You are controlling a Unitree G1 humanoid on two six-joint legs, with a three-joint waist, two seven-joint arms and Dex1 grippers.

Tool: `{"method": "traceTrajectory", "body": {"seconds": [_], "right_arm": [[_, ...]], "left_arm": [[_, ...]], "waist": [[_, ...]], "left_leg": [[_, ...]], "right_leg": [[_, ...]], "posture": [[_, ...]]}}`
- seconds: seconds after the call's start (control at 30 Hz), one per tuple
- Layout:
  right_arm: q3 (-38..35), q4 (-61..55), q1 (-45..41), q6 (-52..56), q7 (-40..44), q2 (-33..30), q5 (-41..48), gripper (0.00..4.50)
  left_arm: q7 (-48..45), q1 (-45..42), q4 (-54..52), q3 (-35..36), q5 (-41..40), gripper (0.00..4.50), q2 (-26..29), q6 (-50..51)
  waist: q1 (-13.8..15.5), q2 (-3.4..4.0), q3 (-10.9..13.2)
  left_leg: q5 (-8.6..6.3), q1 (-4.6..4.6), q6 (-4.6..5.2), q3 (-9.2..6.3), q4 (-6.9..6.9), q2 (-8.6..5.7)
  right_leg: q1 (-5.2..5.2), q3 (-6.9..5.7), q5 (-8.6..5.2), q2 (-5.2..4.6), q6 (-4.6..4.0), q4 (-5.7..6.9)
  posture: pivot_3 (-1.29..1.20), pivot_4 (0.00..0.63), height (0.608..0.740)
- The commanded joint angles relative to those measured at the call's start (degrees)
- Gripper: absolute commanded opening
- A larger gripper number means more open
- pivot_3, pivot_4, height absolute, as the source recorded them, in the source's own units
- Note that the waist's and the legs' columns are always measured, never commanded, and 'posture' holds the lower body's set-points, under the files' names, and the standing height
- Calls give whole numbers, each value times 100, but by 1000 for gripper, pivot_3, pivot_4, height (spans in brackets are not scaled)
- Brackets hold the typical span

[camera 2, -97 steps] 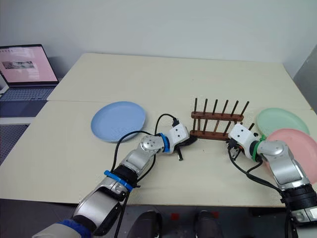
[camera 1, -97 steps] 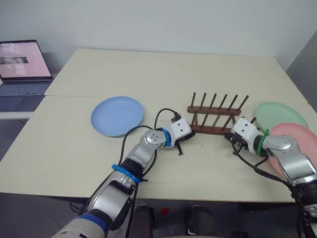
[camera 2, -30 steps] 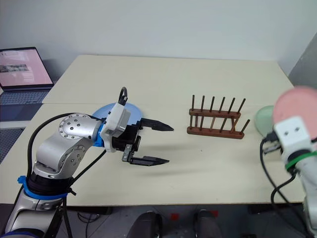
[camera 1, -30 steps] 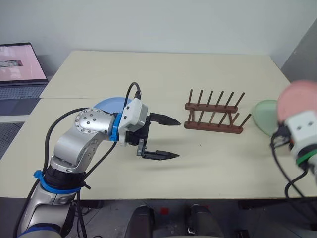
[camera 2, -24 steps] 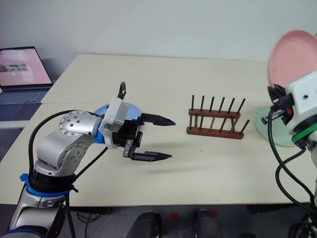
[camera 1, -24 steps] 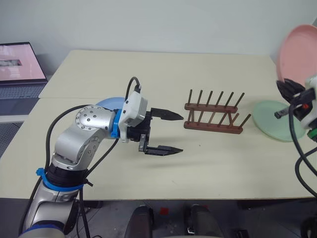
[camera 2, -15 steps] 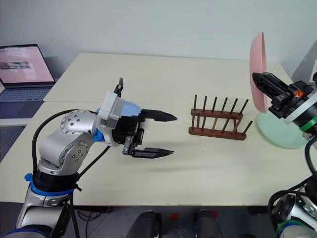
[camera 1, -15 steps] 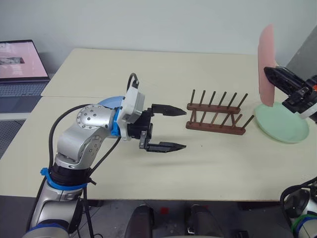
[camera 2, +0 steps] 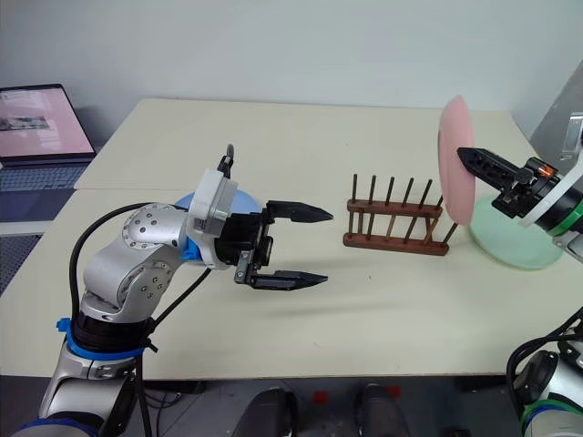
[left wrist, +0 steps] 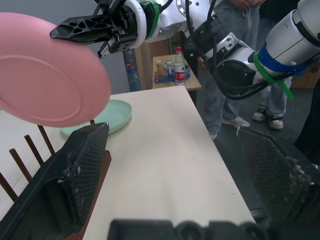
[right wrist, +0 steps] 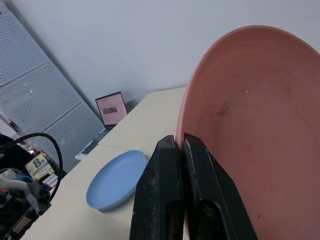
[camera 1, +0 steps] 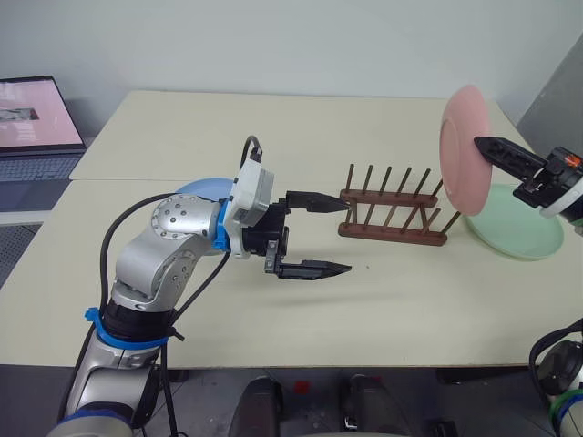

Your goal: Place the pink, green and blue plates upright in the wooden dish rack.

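Right pincer (camera 1: 487, 146), clamped on the pink plate (camera 1: 463, 150), has turned it upright beside the wooden dish rack (camera 1: 393, 217), ready for slotting; left pincer (camera 1: 335, 235) stays apart

The plates are pastel pink (camera 1: 463, 150), mint green (camera 1: 519, 223) and light blue (right wrist: 116, 180). The dish rack (camera 1: 393, 208) is dark brown wood on a cream table (camera 1: 301, 127).

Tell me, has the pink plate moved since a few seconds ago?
Yes. The pink plate lay flat by the green plate; now the right gripper holds it upright in the air, nearer the wooden dish rack.
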Motion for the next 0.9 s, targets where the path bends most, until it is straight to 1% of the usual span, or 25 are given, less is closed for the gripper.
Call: {"method": "traceTrajectory", "body": {"seconds": [0.03,0.27,0.43,0.67,0.9], "right_arm": [[-50,137,-149,-216,-59,-112,238,52],[-200,360,-336,-202,-508,-157,807,52],[-131,327,-195,-246,-760,-187,1111,52],[-20,435,107,-492,-839,-199,1077,52],[256,701,80,-669,-954,-176,913,52]], "left_arm": [[58,-53,-215,46,-13,4500,-10,-94],[72,-32,-236,48,15,4500,4,-112],[80,-31,-237,29,28,4500,-6,-124],[94,-30,-217,18,31,4500,-42,-177],[495,-262,-191,177,-309,4500,-404,93]], "waist": [[-1,0,0],[0,0,0],[0,0,0],[0,0,0],[0,0,0]], "left_leg": [[0,0,0,1,0,0],[0,0,0,0,-1,0],[0,-1,0,1,-1,0],[0,-1,0,1,-1,1],[0,-3,0,1,0,1]], "right_leg": [[0,1,-1,0,1,0],[-1,0,-1,0,2,0],[-1,2,-1,0,3,-2],[-1,2,-2,0,4,-3],[-1,1,-7,0,13,-3]], "posture": [[0,150,740],[0,150,740],[0,150,740],[0,150,740],[0,150,740]]}}
